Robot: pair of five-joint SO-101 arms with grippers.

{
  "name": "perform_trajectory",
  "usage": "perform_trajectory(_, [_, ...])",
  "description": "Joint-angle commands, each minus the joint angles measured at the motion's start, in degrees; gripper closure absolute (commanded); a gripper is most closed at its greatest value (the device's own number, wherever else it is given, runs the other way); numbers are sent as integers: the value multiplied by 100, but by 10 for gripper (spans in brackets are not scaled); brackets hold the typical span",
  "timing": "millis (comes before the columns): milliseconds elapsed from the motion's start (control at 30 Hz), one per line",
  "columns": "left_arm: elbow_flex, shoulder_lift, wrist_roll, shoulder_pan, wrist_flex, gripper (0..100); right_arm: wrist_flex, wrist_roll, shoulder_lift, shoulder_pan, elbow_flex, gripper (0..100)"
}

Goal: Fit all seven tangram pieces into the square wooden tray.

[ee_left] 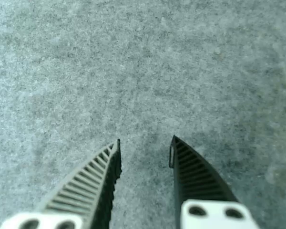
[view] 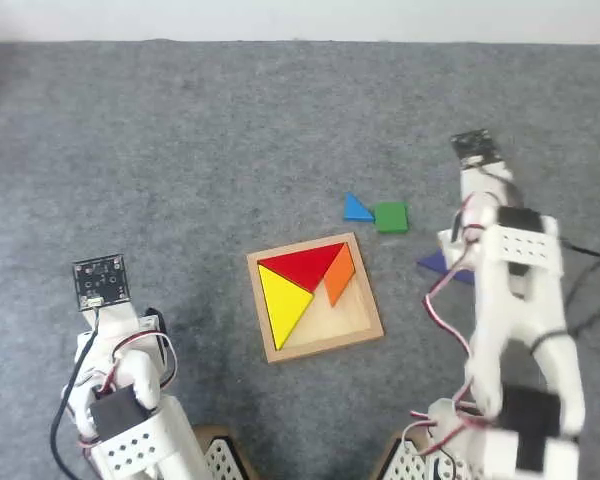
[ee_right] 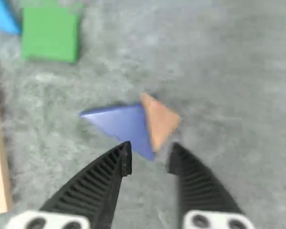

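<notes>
Now: tray [view: 326,349] mid-bench [view: 180,150], tilted, holds red triangle [view: 305,265], yellow triangle [view: 280,300] and orange piece [view: 340,277], all packed touching. Light-blue triangle [view: 357,208] and green square [view: 390,217] side by side on bench, just beyond tray's far right corner. Dark-blue piece [ee_right: 121,123] touching tan triangle [ee_right: 159,121], on bench right of tray, partly under right arm. Right jaws partly parted, low at dark-blue piece's corner, not gripping it. Left jaws parted about as far over bare grey felt, near-left of tray, well apart from pieces.
</notes>
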Motion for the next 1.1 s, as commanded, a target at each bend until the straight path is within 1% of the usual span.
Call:
perform_trajectory(0, [-22,-105,44,-18,26,833,-752,70,936,-84,-273,751])
perform_trajectory(67, [-22,-105,44,-18,26,833,-954,88,1367,75,-378,768])
perform_trajectory(233, [-22,-105,44,-18,26,833,-945,325,2237,611,-914,831])
perform_trajectory(433, [-22,-105,44,-18,26,833,-945,387,2730,1191,-1600,821])
perform_trajectory(700, [-22,-105,44,-18,26,833,-796,589,2941,1174,-1793,821])
perform_trajectory(733, [-22,-105,44,-18,26,833,-778,607,2941,1156,-1793,836])
perform_trajectory(833, [-22,-105,44,-18,26,833,-769,607,2941,1147,-1802,965])
perform_trajectory(867, [-22,-105,44,-18,26,833,-760,598,2941,1147,-1802,987])
perform_trajectory(1067, [-22,-105,44,-18,26,833,-655,527,2747,1138,-1802,989])
